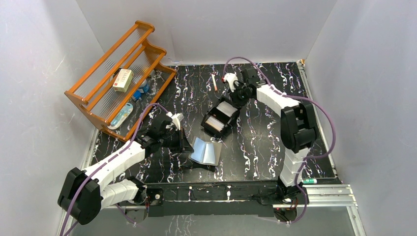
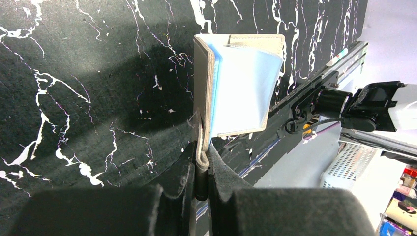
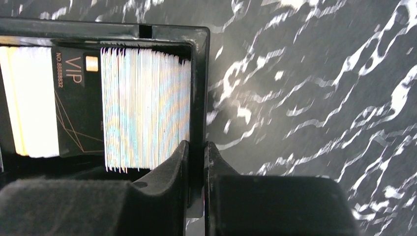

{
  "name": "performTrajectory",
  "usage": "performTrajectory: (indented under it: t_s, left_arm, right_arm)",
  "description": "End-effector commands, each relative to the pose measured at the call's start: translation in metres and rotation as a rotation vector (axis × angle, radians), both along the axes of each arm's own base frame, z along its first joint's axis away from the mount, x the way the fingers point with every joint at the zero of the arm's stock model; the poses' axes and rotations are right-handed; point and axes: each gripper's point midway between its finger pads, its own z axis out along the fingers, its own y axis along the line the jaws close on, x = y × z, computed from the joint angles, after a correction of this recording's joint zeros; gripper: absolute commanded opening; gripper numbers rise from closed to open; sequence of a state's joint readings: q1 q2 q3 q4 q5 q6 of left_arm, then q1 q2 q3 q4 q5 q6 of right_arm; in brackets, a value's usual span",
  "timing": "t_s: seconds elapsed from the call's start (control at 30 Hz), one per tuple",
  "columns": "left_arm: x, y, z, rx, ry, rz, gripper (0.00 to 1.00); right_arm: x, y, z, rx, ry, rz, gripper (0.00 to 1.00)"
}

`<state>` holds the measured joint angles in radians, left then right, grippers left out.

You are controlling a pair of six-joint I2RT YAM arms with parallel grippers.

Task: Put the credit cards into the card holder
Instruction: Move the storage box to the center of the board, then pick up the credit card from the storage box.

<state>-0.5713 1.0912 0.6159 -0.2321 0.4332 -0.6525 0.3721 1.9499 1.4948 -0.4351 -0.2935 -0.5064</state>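
The card holder [image 2: 241, 83] is held open above the black marbled table, grey-brown outside and pale blue inside. My left gripper [image 2: 202, 152] is shut on its near flap edge; from above the holder [image 1: 205, 151] lies just right of that gripper [image 1: 183, 140]. The credit cards [image 3: 145, 108] stand packed on edge in a black tray [image 3: 198, 73], beside a black VIP card [image 3: 78, 108] and a white-yellow one [image 3: 32, 98]. My right gripper [image 3: 196, 146] is shut on the tray's right wall, one finger inside beside the cards and one outside. From above it [image 1: 239, 96] sits at the tray's [image 1: 220, 118] far end.
A wooden rack [image 1: 118, 78] stands at the back left and holds a cream box [image 1: 123, 79] and small items. A thin reddish stick [image 1: 214, 82] lies behind the tray. A marker [image 1: 309, 181] rests on the front rail at the right. White walls close in three sides.
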Motion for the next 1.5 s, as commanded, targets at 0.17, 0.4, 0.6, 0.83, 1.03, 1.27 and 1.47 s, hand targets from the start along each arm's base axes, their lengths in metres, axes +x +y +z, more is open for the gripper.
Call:
performTrajectory:
  t_s: [0.17, 0.4, 0.6, 0.83, 1.03, 1.27, 1.47]
  left_arm:
    - [-0.003, -0.004, -0.01, -0.009, 0.045, -0.017, 0.0]
    - [-0.006, -0.008, -0.014, -0.041, 0.079, -0.013, 0.0]
    - [-0.008, -0.014, -0.016, -0.086, 0.106, 0.0, 0.0]
    - [-0.007, -0.015, -0.019, -0.089, 0.117, 0.008, 0.0]
    - [-0.007, -0.013, -0.022, -0.08, 0.12, 0.016, 0.0]
    - [-0.01, -0.012, -0.024, -0.078, 0.125, 0.012, 0.0]
    - [-0.01, -0.011, -0.023, -0.074, 0.119, 0.012, 0.0]
  right_arm:
    - [-0.068, -0.05, 0.026, -0.08, 0.028, -0.101, 0.01]
    - [-0.09, -0.068, 0.043, -0.075, 0.035, -0.253, 0.17]
    - [-0.096, -0.081, 0.043, -0.104, 0.069, -0.374, 0.44]
    - [-0.099, -0.062, 0.074, 0.029, 0.081, -0.462, 0.54]
    - [-0.117, -0.014, 0.091, 0.029, -0.05, -0.38, 0.67]
    - [-0.141, 0.012, 0.049, -0.154, -0.063, -0.264, 0.88]
    - [-0.144, 0.009, 0.024, -0.274, -0.093, -0.222, 0.94]
